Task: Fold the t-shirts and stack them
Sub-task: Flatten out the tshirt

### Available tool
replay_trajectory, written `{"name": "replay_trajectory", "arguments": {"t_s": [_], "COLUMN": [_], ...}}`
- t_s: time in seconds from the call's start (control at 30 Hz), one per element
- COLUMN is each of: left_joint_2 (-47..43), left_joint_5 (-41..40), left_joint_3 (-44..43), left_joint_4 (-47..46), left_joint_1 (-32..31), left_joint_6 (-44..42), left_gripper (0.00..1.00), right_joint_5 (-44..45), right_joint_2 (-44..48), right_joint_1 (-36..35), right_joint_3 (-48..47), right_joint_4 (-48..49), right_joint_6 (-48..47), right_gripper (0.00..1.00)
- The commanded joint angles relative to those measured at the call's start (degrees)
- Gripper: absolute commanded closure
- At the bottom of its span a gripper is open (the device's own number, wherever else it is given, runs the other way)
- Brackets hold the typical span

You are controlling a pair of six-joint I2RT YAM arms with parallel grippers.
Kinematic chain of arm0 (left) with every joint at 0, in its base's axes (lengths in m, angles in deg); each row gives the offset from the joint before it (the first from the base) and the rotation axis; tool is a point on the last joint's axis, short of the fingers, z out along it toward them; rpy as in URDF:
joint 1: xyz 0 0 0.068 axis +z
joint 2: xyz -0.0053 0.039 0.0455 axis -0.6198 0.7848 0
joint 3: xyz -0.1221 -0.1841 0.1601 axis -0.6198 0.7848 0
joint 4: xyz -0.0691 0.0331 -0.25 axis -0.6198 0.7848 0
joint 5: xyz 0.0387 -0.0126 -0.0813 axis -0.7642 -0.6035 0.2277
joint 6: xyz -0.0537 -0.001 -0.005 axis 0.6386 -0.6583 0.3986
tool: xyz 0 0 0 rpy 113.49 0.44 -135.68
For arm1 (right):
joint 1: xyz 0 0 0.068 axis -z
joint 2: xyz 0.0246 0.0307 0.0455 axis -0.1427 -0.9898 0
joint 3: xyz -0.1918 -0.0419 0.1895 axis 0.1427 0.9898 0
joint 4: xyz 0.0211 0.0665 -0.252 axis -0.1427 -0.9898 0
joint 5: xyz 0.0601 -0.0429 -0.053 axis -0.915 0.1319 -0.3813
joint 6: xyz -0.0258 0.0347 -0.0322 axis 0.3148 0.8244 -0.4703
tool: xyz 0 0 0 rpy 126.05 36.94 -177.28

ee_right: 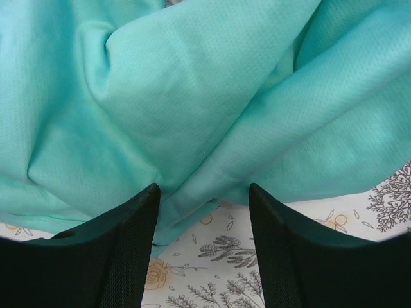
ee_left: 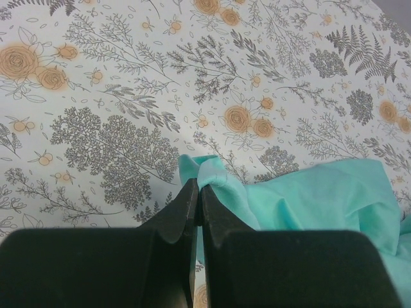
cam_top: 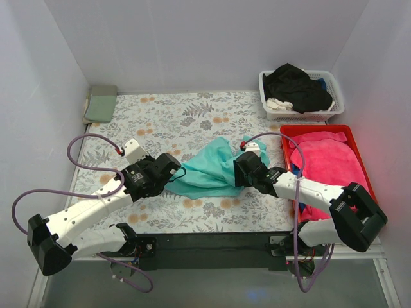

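Note:
A teal t-shirt [cam_top: 212, 170] lies crumpled in the middle of the patterned table cover. My left gripper [cam_top: 174, 172] is at its left edge, shut on a pinch of the teal t-shirt [ee_left: 218, 183] in the left wrist view. My right gripper [cam_top: 239, 172] is at the shirt's right side, open, its fingertips [ee_right: 144, 199] touching the edge of the teal cloth [ee_right: 192, 96]; nothing is held between them. A folded sage-green t-shirt [cam_top: 101, 102] lies at the far left corner. A black t-shirt [cam_top: 297, 86] sits in the white basket.
A white basket [cam_top: 302, 115] stands at the back right. A red tray [cam_top: 350, 138] holding a pink cloth [cam_top: 331, 160] sits at the right edge, under my right arm. White walls enclose the table on three sides.

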Motion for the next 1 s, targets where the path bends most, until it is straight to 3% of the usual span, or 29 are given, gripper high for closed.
{"name": "replay_trajectory", "arguments": {"t_s": [0.0,0.3,0.97], "left_joint_2": [-0.18,0.26,-2.11], "left_joint_5": [-4.14,-4.58,-4.23], "left_joint_3": [-1.37,-1.02,-0.23], "left_joint_4": [1.52,3.02,4.07], "left_joint_1": [0.14,0.14,0.14], "left_joint_6": [4.72,6.39,6.56], "left_gripper": [1.00,1.00,1.00], "right_joint_5": [5.39,18.25,12.64], "right_joint_2": [1.72,4.97,-3.91], "right_joint_1": [-3.53,-14.26,-15.84], "right_joint_3": [-0.67,-4.45,-1.56], "right_joint_4": [-1.22,-8.17,-2.91], "right_joint_6": [1.52,3.98,9.17], "right_gripper": [0.36,0.28,0.33]}}
